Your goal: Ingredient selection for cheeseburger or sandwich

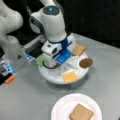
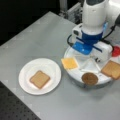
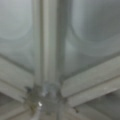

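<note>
Table point(image 1: 25, 100): plain grey, matte
Plate point(image 1: 60, 110): white, no pattern
Bread square on plate point(image 1: 81, 113): tan-brown, darker at the crust edge
Divided tray point(image 1: 50, 75): white, pale ribs meeting at a hub in the wrist view
Cheese square point(image 1: 70, 76): orange-yellow
Patty point(image 1: 86, 62): dark brown
Second bread square point(image 1: 79, 49): tan
Lettuce point(image 1: 40, 60): green, only a sliver shows
Tomato disc point(image 2: 116, 51): red, in a front view's right edge
Arm point(image 1: 50, 22): white shell, blue bracket at the wrist, blue light on top
</note>
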### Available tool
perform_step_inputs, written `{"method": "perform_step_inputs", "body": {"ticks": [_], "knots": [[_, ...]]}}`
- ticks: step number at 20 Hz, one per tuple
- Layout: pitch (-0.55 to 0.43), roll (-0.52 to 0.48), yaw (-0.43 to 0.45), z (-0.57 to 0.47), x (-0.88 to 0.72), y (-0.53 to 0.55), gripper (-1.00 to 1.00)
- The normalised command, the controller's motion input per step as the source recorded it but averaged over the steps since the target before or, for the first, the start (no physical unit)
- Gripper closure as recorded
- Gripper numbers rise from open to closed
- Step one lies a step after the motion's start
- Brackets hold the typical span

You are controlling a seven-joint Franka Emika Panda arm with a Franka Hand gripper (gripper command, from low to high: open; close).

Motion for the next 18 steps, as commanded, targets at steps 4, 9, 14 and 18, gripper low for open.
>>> {"method": "perform_step_inputs", "body": {"ticks": [4,9,14,18], "knots": [[-0.106,-0.151,-0.009,-0.11,-0.09,0.12,-1.00],[-0.107,-0.156,0.021,-0.10,-0.12,0.14,-1.00],[-0.118,-0.157,0.074,-0.09,-0.13,0.06,-1.00],[-0.126,-0.153,0.098,-0.10,-0.16,0.01,-1.00]]}}
